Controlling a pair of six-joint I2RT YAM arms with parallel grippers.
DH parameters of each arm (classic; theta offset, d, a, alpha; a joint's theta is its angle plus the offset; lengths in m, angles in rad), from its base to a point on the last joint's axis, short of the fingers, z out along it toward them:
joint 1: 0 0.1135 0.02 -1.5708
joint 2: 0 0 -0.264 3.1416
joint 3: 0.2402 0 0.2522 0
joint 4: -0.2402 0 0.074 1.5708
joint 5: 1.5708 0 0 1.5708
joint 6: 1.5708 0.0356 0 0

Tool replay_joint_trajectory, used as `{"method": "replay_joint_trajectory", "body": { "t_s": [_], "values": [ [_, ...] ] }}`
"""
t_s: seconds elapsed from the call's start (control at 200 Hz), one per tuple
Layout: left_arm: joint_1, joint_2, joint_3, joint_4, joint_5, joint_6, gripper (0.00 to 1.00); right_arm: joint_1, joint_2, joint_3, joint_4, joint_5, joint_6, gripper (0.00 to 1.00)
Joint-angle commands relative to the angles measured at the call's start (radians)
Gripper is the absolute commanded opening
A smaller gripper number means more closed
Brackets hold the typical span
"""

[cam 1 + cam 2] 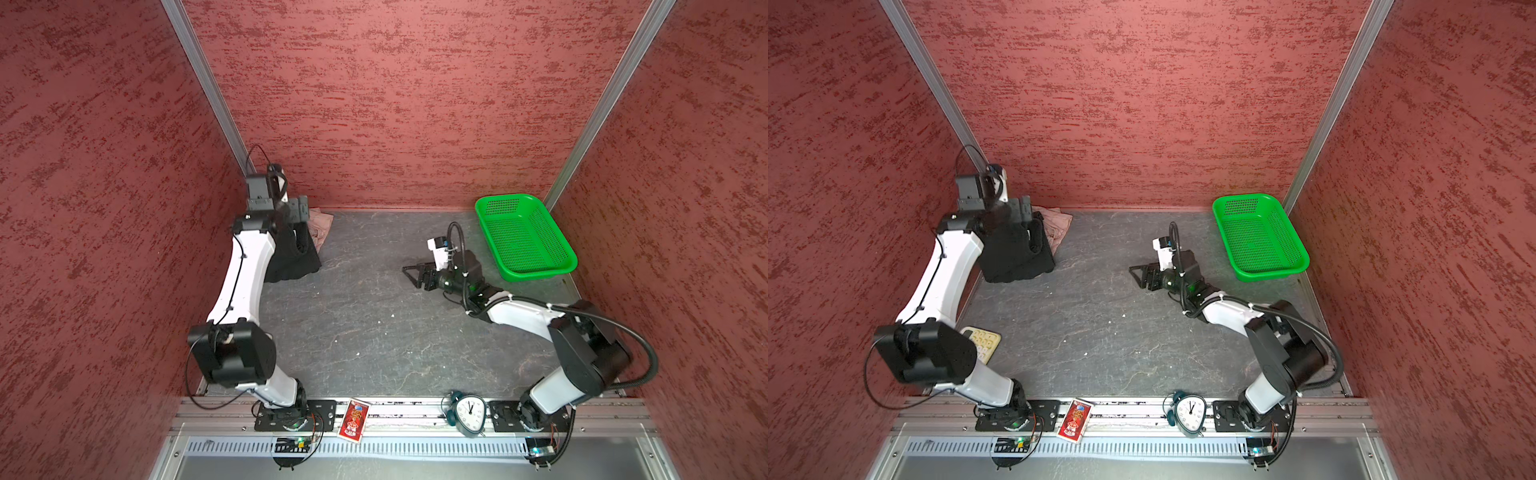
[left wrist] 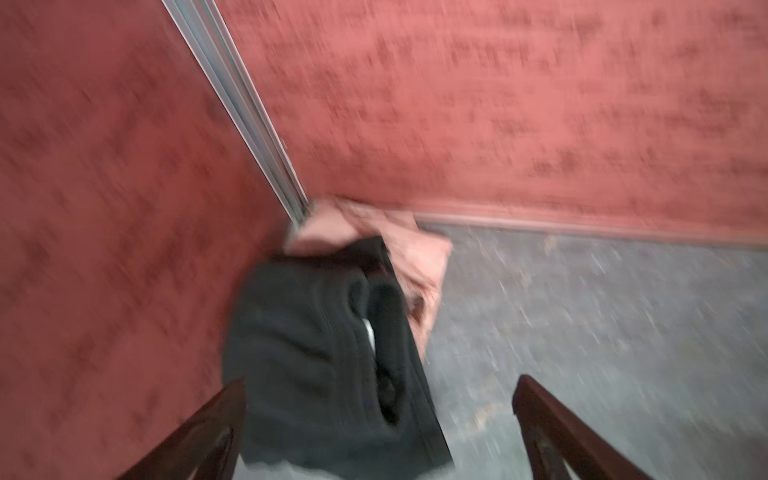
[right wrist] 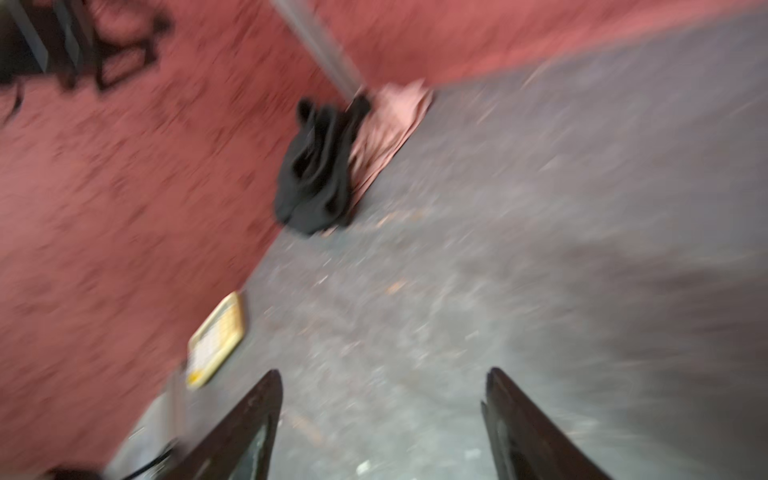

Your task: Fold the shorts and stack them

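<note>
The black shorts (image 1: 296, 262) lie folded on top of the dusty pink shorts (image 1: 323, 224) in the far left corner, against the walls. Pink fabric shows past the black pair's far and right edges in both top views (image 1: 1057, 227). My left gripper (image 1: 300, 212) hangs open over the pile. In the blurred left wrist view its fingers (image 2: 232, 399) stand wide apart, with the black shorts (image 2: 316, 340) below and nothing gripped. My right gripper (image 1: 413, 274) is open and empty low over the mid table, pointing left. The right wrist view shows the black shorts (image 3: 316, 174) far ahead of the gripper (image 3: 383, 374).
A green mesh basket (image 1: 525, 237) stands at the far right. A yellow keypad-like item (image 1: 982, 343) lies by the left wall under the left arm. An alarm clock (image 1: 469, 411) and a red card box (image 1: 353, 417) rest on the front rail. Red walls close in three sides.
</note>
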Motion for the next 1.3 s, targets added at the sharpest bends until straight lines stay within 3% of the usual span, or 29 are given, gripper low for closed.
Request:
{"method": "replay_joint_trajectory", "body": {
  "t_s": [0.0,0.12,0.19,0.311,0.456,0.536,0.741,0.796,0.967,1.037,1.077,1.132,1.172,1.292],
  "values": [
    [-0.01,-0.203,-0.22,0.262,0.083,-0.107,0.99,-0.083,-0.106,0.013,-0.181,0.192,-0.128,0.87],
    [-0.024,-0.382,-0.527,0.411,0.04,-0.16,0.99,-0.204,-0.257,-0.073,-0.224,0.327,-0.167,0.98],
    [-0.02,-0.457,-0.679,0.473,0.018,-0.188,0.99,-0.289,-0.339,-0.146,-0.214,0.389,-0.183,0.99],
    [-0.026,-0.566,-0.92,0.596,-0.035,-0.199,0.99,-0.376,-0.439,-0.261,-0.204,0.618,-0.211,0.99],
    [-0.015,-0.625,-1.177,0.847,-0.102,-0.185,0.99,-0.406,-0.507,-0.461,0.049,0.798,-0.264,0.99],
    [-0.006,-0.6,-1.266,0.985,-0.102,-0.189,0.99,-0.416,-0.487,-0.521,0.221,0.798,-0.354,0.98],
    [0.027,-0.418,-1.286,1.195,0.033,-0.189,0.99,-0.468,-0.212,-0.555,0.554,0.731,-0.458,0.99],
    [0.028,-0.342,-1.293,1.322,0.067,-0.16,0.99,-0.49,-0.196,-0.541,0.554,0.635,-0.456,0.99],
    [0.037,-0.082,-1.18,1.447,0.168,-0.154,0.99,-0.512,0.015,-0.608,0.892,0.493,-0.492,0.99],
    [-0.021,0.06,-1.14,1.53,0.177,-0.067,0.99,-0.512,-0.019,-0.57,0.752,0.494,-0.482,0.99],
    [-0.054,0.02,-1.118,1.41,0.135,-0.05,0.99,-0.512,0.0,-0.574,0.802,0.498,-0.487,0.99],
    [-0.053,0.049,-1.137,1.501,0.1,-0.062,0.99,-0.512,-0.004,-0.576,0.789,0.497,-0.486,0.99],
    [-0.048,0.031,-1.124,1.439,0.1,-0.075,0.99,-0.513,-0.003,-0.562,0.771,0.496,-0.483,0.99],
    [-0.046,0.045,-1.13,1.475,0.1,-0.071,0.99,-0.515,0.0,-0.561,0.771,0.492,-0.481,0.99]
  ]
}}
